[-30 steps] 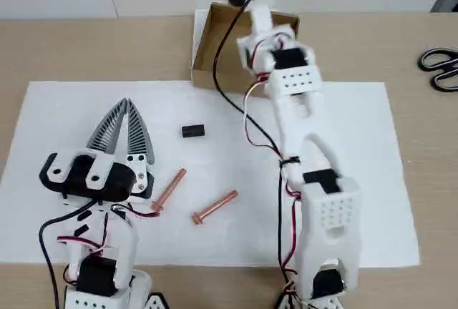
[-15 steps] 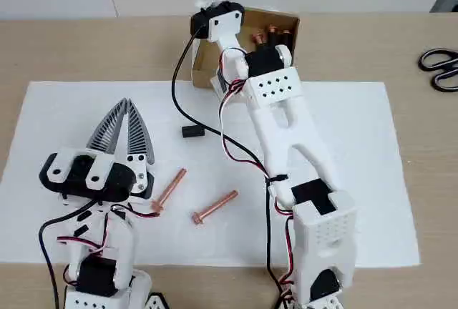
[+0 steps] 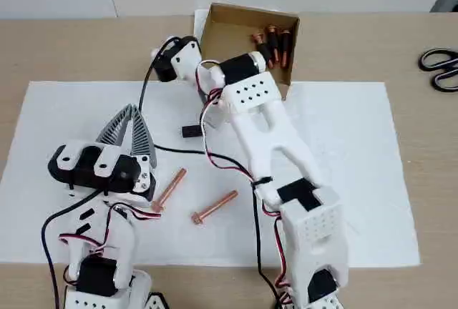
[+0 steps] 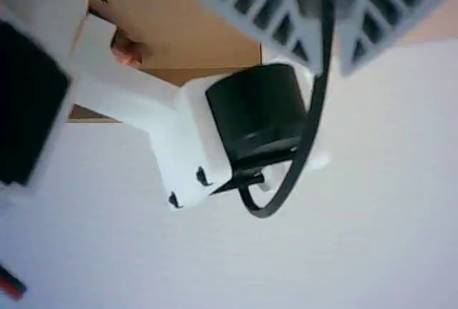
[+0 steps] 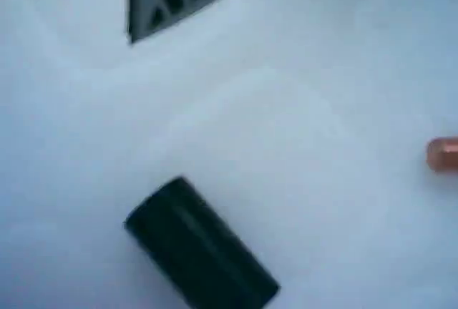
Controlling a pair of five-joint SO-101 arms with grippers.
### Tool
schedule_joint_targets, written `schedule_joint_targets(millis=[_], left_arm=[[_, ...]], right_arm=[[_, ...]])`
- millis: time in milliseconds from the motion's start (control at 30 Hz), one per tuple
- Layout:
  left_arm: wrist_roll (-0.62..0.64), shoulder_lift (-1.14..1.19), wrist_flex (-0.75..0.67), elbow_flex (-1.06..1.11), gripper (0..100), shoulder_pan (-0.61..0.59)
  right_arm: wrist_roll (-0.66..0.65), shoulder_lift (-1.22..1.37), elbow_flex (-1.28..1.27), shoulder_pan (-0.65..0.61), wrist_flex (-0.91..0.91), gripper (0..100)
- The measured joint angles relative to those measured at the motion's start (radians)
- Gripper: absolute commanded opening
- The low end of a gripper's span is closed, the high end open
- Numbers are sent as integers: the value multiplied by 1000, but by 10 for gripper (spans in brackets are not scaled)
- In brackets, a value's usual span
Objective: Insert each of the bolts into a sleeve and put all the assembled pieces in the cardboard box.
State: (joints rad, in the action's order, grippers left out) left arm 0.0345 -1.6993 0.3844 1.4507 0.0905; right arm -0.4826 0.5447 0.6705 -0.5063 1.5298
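Right arm [image 3: 257, 116] swung off box [image 3: 229, 33] (toward sleeve [image 3: 191, 131], seemingly).

No text, label, number or sign could be read anywhere. The cardboard box [image 3: 232, 37] showed plain brown walls, and the white sheet [image 3: 358, 159] on the table was blank.
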Motion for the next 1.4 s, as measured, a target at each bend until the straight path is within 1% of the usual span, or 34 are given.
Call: schedule_joint_targets(millis=[167, 500, 833, 1067, 1400], left_arm=[[0, 0, 0, 0, 6, 0], [0, 0, 0, 0, 6, 0], [0, 0, 0, 0, 6, 0], [0, 0, 0, 0, 6, 0], [0, 0, 0, 0, 6, 0]], right_arm=[[-109, 86, 83, -40, 0, 226], [-219, 152, 95, -121, 0, 226], [-227, 265, 97, -130, -2, 226], [-227, 330, 106, -138, -55, 226], [-229, 353, 112, -149, -86, 225]])
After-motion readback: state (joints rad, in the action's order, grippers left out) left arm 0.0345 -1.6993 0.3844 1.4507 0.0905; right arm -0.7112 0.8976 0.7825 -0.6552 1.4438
